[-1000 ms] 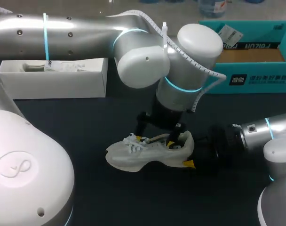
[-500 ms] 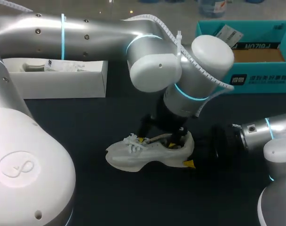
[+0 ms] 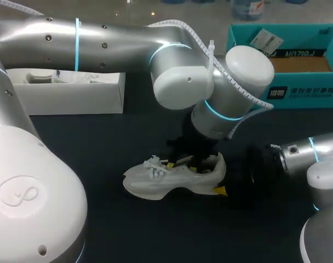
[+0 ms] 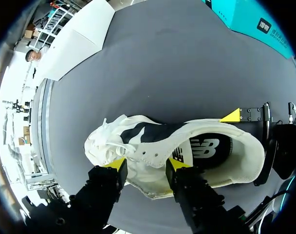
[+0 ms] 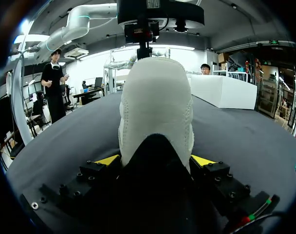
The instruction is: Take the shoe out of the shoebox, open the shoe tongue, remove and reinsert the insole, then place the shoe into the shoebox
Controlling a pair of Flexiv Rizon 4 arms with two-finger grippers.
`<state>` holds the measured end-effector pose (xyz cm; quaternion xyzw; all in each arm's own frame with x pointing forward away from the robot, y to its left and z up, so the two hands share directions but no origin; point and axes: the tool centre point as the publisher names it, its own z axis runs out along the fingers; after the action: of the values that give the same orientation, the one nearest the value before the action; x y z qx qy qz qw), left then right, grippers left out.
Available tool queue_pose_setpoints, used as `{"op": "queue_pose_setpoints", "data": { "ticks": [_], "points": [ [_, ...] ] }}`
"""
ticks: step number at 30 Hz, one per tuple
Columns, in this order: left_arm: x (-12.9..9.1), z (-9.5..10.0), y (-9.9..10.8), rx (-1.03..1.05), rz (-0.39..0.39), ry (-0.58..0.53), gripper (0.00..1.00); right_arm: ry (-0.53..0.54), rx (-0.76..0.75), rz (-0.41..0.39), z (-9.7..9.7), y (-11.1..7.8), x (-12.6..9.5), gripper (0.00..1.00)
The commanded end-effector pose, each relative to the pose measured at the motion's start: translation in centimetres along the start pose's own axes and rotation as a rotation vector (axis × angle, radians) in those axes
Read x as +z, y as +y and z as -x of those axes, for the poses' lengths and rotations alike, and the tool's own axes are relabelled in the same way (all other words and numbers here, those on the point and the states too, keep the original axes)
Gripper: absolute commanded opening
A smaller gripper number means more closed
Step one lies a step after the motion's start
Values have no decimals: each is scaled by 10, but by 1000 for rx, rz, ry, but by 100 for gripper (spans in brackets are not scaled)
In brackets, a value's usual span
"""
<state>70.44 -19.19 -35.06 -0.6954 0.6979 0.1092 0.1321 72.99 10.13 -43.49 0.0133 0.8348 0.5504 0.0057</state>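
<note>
My left arm (image 3: 101, 38) reaches across from the left and bends down over the shoe (image 3: 150, 181). The left gripper (image 4: 147, 164) is spread, one tip by the laces and the other at the opening. From the right, the right gripper (image 5: 156, 160) clamps the heel. The shoe sits on the dark table (image 3: 101, 142), with a white box (image 3: 62, 96) behind it to the left and the teal shoebox (image 3: 298, 93) to the right.
</note>
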Motion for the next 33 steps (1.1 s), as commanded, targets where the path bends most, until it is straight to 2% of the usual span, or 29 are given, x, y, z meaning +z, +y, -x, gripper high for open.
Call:
{"op": "queue_pose_setpoints", "data": {
  "ticks": [1,6,10,14,15,16,18,19,26,33],
  "points": [
    [-16,17,6,-98,-49,24,0,-2,0,-3,0,-6,5,0],
    [-31,37,1,-139,-68,45,0,-2,0,-3,0,-6,5,0],
    [-34,52,-4,-163,-66,56,0,-2,0,-3,0,-6,5,0],
    [-35,57,-4,-170,-59,59,0,-2,0,-3,0,-6,5,0],
    [-36,55,-2,-161,-52,62,5,-2,0,-3,0,-6,5,0],
    [-35,53,-1,-157,-50,61,27,-2,0,-3,0,-6,5,0],
    [-35,46,3,-144,-47,58,96,-2,0,-3,0,-6,5,0],
    [-36,43,5,-138,-44,57,100,-2,0,-3,0,-6,5,0],
    [-36,22,2,-108,-26,62,100,-2,0,-3,0,-6,5,0],
    [-27,-1,4,-81,-6,40,100,-2,0,-3,0,-6,5,0]
  ]
}}
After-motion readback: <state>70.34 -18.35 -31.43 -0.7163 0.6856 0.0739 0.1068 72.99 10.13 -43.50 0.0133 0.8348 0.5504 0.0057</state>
